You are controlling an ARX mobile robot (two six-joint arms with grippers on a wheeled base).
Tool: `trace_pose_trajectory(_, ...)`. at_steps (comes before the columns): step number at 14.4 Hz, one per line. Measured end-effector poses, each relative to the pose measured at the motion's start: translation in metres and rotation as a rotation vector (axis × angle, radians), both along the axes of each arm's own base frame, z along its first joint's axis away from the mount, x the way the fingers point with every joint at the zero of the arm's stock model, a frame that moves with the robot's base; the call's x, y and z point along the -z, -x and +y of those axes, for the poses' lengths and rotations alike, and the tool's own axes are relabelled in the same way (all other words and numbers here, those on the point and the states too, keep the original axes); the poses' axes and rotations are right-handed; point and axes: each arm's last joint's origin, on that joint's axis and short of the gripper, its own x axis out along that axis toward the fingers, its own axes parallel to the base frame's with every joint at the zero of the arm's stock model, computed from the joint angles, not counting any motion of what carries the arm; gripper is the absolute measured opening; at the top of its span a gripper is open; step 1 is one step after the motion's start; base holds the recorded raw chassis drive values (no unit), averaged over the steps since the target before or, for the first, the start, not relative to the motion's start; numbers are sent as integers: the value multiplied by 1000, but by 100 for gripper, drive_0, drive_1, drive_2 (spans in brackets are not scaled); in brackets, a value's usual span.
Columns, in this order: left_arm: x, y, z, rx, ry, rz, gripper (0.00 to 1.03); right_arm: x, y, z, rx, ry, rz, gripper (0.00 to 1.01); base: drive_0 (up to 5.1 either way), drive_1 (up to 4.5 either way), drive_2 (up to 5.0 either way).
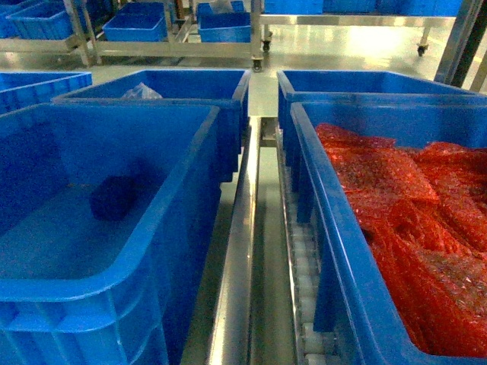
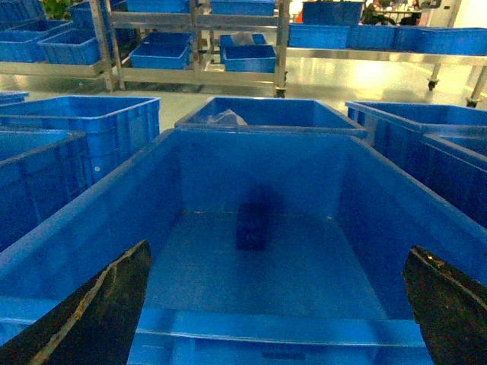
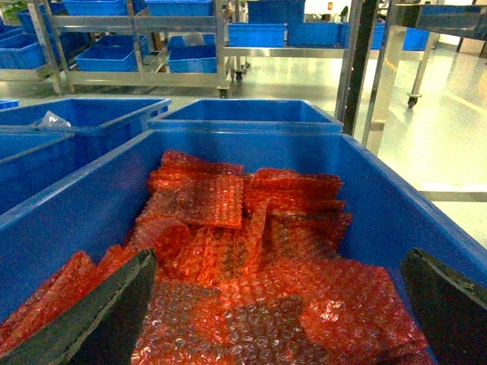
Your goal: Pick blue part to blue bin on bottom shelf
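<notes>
The blue part (image 1: pixel 114 199), a small dark navy lump, lies on the floor of the blue bin (image 1: pixel 169 217) at the left of the head view. In the left wrist view the blue part (image 2: pixel 255 219) rests near the far wall of the blue bin (image 2: pixel 259 156). My left gripper (image 2: pixel 279 247) is open above the bin's near rim, empty, well short of the part. My right gripper (image 3: pixel 279 252) is open and empty over the crate of red bubble bags (image 3: pixel 251 251). The bin stands on the bottom shelf (image 1: pixel 237 258), with steel rails and white rollers (image 1: pixel 304 262). Neither gripper shows in the head view.
The like crate with red crinkly bags (image 1: pixel 403 205) fills the right. Behind stand two more blue crates (image 1: pixel 183 84), (image 1: pixel 358 82); the left one holds a clear bag (image 1: pixel 141 93). Racks with blue bins (image 1: pixel 137 23) line the far floor.
</notes>
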Motion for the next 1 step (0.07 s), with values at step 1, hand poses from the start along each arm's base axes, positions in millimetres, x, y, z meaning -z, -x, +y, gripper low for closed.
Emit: trace_pose_trajectory(1,0,0,0,0,0,0,98,0,0,0,0,0,0,98,0,0,0)
